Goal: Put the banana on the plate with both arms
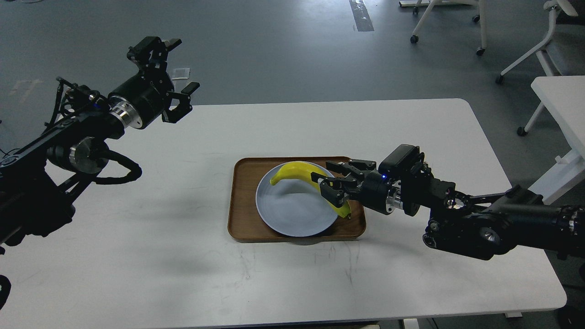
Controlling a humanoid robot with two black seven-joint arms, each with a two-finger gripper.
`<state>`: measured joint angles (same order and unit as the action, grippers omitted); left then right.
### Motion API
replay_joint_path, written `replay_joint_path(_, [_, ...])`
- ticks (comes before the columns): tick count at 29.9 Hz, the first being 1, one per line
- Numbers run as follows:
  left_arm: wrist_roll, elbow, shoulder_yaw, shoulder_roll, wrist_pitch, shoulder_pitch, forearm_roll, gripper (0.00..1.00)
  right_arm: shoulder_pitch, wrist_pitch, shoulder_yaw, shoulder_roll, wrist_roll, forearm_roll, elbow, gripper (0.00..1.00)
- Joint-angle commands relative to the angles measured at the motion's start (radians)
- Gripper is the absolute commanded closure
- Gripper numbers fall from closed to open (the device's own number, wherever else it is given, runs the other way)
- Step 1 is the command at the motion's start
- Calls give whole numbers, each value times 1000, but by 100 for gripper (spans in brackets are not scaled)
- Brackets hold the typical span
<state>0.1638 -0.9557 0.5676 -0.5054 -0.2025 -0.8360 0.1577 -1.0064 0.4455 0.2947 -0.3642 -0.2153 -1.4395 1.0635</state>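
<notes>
The yellow banana lies low over the right half of the pale blue-grey plate, its tip past the plate's right rim. My right gripper is opening around the banana's right part, just over the plate's right edge. I cannot tell whether the banana touches the plate. My left gripper is open and empty, held high above the table's far left, well away from the plate.
The plate sits on a rectangular brown wooden tray in the middle of the white table. Office chairs and another white table stand on the grey floor at the back right.
</notes>
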Motion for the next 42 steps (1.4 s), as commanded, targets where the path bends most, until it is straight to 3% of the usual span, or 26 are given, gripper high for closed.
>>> replay_joint_path(1, [0, 0, 1, -1, -5, 0, -3, 2, -11, 2, -9, -16, 2, 2, 13, 0])
replay_joint_path(6, [0, 0, 5, 5, -8, 0, -4, 2, -38, 7, -43, -39, 2, 7, 16, 0])
replay_joint_path(11, [0, 0, 6, 13, -5, -3, -10, 2, -57, 4, -193, -50, 4, 152, 16, 0])
replay_joint_path(17, [2, 0, 9, 45, -1, 1, -18, 2, -57, -24, -410, -41, 8, 563, 18, 0])
replay_joint_path(23, [2, 0, 26, 64, -3, 18, -20, 2, -40, -200, -615, -50, 34, 1098, 29, 1])
replay_joint_path(26, [0, 0, 61, 77, -3, 41, -32, 2, 3, -266, -738, -50, 76, 1333, 27, 0])
replay_joint_path(30, [-6, 0, 92, 85, -9, 55, -82, 2, 49, -345, -827, -45, 146, 1386, 15, 0])
replay_joint_path(42, [-12, 0, 104, 84, -21, 127, -112, 2, 63, -494, -827, -27, 162, 1384, -97, 0])
